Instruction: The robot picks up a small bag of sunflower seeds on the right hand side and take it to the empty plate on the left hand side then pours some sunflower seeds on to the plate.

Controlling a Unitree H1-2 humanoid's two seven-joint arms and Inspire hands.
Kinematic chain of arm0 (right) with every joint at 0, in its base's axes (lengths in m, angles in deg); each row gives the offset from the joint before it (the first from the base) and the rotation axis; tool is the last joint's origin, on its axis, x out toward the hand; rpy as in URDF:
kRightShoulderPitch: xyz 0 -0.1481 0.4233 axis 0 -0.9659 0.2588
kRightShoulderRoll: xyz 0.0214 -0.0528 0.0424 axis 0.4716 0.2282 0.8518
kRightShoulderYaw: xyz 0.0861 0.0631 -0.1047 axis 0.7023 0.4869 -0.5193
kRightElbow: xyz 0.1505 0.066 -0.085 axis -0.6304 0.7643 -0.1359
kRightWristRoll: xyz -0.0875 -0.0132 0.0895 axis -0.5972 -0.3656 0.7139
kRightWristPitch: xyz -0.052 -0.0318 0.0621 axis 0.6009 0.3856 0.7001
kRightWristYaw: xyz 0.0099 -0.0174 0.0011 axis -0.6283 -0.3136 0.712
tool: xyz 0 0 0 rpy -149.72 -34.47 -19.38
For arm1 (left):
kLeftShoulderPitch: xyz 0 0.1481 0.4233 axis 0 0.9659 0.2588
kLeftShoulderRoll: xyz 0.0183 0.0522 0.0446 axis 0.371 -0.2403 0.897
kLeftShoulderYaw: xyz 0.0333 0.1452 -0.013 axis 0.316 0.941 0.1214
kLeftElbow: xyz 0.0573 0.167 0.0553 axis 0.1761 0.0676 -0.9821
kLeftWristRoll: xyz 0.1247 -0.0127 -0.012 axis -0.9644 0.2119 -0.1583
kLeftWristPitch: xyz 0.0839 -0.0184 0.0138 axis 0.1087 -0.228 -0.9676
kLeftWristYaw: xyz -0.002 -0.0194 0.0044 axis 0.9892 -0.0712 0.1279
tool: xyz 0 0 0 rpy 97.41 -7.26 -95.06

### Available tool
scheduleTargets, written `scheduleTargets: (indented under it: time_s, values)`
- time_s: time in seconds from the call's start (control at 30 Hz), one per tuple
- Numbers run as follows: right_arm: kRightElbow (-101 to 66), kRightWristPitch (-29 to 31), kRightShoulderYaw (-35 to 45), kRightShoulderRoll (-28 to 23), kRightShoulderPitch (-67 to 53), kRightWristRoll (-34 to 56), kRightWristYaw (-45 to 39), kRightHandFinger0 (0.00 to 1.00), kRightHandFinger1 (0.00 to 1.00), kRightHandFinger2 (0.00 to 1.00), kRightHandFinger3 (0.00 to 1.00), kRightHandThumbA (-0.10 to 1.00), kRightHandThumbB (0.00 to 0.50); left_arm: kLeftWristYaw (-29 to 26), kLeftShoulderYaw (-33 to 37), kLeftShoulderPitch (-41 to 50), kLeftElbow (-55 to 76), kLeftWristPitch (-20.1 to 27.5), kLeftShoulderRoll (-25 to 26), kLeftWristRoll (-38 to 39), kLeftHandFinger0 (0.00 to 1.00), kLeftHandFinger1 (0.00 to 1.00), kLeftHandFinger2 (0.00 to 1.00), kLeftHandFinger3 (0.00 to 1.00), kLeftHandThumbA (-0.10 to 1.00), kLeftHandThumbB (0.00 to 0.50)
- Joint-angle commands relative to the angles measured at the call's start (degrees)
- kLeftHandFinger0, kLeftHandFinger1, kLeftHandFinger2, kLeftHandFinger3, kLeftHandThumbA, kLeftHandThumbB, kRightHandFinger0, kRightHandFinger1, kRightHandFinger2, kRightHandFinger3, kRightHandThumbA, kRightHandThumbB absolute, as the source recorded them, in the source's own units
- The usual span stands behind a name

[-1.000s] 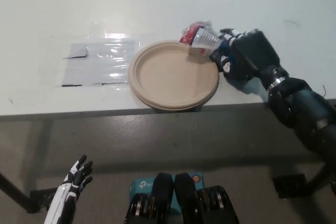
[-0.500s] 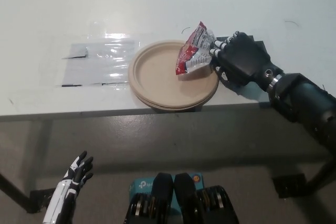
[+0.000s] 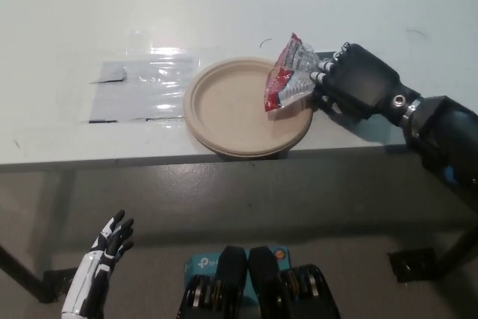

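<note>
Item 1, nearest: my white left hand (image 3: 104,248), resting low at my left below the table edge, fingers spread, holding nothing.

Item 2: table (image 3: 60,147), pale top; its front edge runs across the middle of the view.

Item 3: tan paper plate (image 3: 224,110), close to that edge, bare; no seeds visible on it.

Item 4: clear plastic sheet (image 3: 142,87), flat, just left of the plate.

Item 5: small bag of sunflower seeds (image 3: 290,72), red and clear, tilted over the plate's right rim, lower end down toward the plate.

Item 6: my black right hand (image 3: 355,81), fingers closed on the bag's right side.

Handling, by my judgement: light, soft, crinkly and slick film. Best gripped on the side, away from the mouth, firmly without crushing.
</note>
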Motion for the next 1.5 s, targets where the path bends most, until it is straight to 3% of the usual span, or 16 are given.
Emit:
scheduleTargets:
  time_s: [0.0, 0.07, 0.27, 0.3, 0.53, 0.6, 0.7, 0.77, 0.9, 0.97, 1.07, 1.13, 1.23, 1.27, 1.37, 1.47]
  values:
    - [-4.0, -0.4, -1.7, -3.3, 6.7, -5.7, 0.7, 0.0, 0.0, 0.12, 0.28, -0.1, 0.331, 1.6, 0.4, -0.4, 1.9, 0.0, 1.0, 0.4, 1.0, 1.0, 1.0, 1.0, 0.92, 0.072]
    - [-5.4, -0.6, -2.3, -3.9, 7.2, -6.7, 0.1, 0.0, 0.0, 0.06, 0.31, -0.1, 0.334, 1.6, 0.4, -0.4, 1.8, 0.3, 1.0, 0.5, 1.0, 1.0, 1.0, 1.0, 0.91, 0.079]
    - [-10.5, 0.1, -2.7, -5.9, 7.8, -9.1, -2.8, 0.0, 0.0, 0.03, 0.2, -0.1, 0.292, 1.9, 0.8, -0.2, 1.8, 0.0, 0.9, 0.2, 1.0, 1.0, 0.97, 1.0, 0.92, 0.086]
    - [-11.3, 0.2, -2.7, -6.1, 7.7, -9.4, -3.4, 0.0, 0.0, 0.03, 0.26, -0.1, 0.301, 2.0, 0.8, -0.1, 1.8, 0.0, 0.9, 0.2, 1.0, 1.0, 0.96, 1.0, 0.91, 0.088]
    - [-14.9, 1.7, -2.6, -7.1, 8.0, -10.7, -8.7, 0.0, 0.0, 0.07, 0.3, -0.1, 0.278, 2.6, 0.9, -0.1, 2.1, 0.2, 1.3, 0.2, 1.0, 0.98, 0.93, 1.0, 0.93, 0.093]
    - [-14.0, 2.1, -3.5, -7.1, 8.9, -12.5, -6.3, 0.0, 0.0, 0.04, 0.31, -0.1, 0.311, 2.7, 0.9, -0.3, 2.5, -0.5, 1.3, 0.3, 1.0, 0.98, 0.93, 1.0, 0.93, 0.095]
    - [-10.7, 2.9, -5.2, -6.7, 10.1, -14.6, -1.7, 0.0, 0.0, 0.0, 0.22, -0.1, 0.301, 2.7, 0.8, -0.6, 2.7, -0.7, 1.3, 0.3, 1.0, 0.97, 0.92, 1.0, 0.91, 0.092]
    - [-10.7, 3.0, -6.4, -6.9, 10.5, -16.0, -1.7, 0.0, 0.0, 0.02, 0.26, -0.1, 0.311, 2.9, 0.7, -0.6, 2.6, -0.5, 1.4, 0.3, 1.0, 0.96, 0.9, 1.0, 0.91, 0.097]
    - [-12.4, 2.6, -7.5, -8.1, 10.4, -17.6, -4.2, 0.0, 0.0, 0.03, 0.19, -0.09, 0.281, 2.9, 1.0, -0.6, 3.1, -1.1, 1.4, -0.5, 1.0, 0.95, 0.88, 1.0, 0.95, 0.107]
    - [-10.6, 3.6, -8.4, -7.8, 11.4, -18.1, -2.5, 0.0, 0.0, 0.0, 0.06, -0.1, 0.293, 3.2, 1.1, -0.9, 3.0, -0.9, 1.6, -0.3, 1.0, 0.95, 0.89, 1.0, 0.96, 0.124]
    - [-11.7, 5.4, -9.0, -8.3, 12.6, -18.5, -6.3, 0.0, 0.0, 0.03, 0.09, -0.1, 0.296, 3.3, 1.1, -0.9, 3.4, -1.5, 1.8, -0.3, 0.98, 0.94, 0.88, 1.0, 0.96, 0.135]
    - [-10.1, 6.0, -10.2, -8.1, 14.2, -19.9, -2.1, 0.0, 0.0, 0.0, 0.0, -0.09, 0.36, 3.2, 1.4, -0.9, 3.9, -2.1, 1.8, -0.8, 0.97, 0.93, 0.88, 1.0, 0.95, 0.103]
    - [-9.5, 7.2, -11.1, -8.2, 15.6, -20.5, -1.3, 0.0, 0.0, 0.0, 0.0, -0.06, 0.354, 3.0, 1.6, -1.1, 4.1, -2.1, 1.8, -1.2, 0.97, 0.93, 0.88, 1.0, 0.97, 0.117]
    - [-9.0, 8.4, -11.0, -8.0, 16.1, -19.9, -1.5, 0.0, 0.0, 0.0, 0.0, -0.09, 0.305, 3.0, 1.6, -1.1, 4.0, -1.9, 1.9, -1.3, 0.97, 0.93, 0.88, 1.0, 0.98, 0.126]
    - [-11.0, 8.2, -11.6, -8.3, 17.1, -21.2, -4.9, 0.0, 0.0, 0.04, 0.02, -0.1, 0.28, 3.1, 1.7, -1.2, 3.7, -1.3, 1.9, -1.2, 0.96, 0.91, 0.87, 1.0, 0.99, 0.129]
    - [-9.9, 8.8, -11.2, -7.9, 17.8, -20.6, -3.2, 0.0, 0.0, 0.17, 0.0, -0.03, 0.335, 3.1, 1.8, -1.4, 3.9, -1.7, 2.0, -1.2, 0.95, 0.9, 0.86, 1.0, 0.99, 0.139]
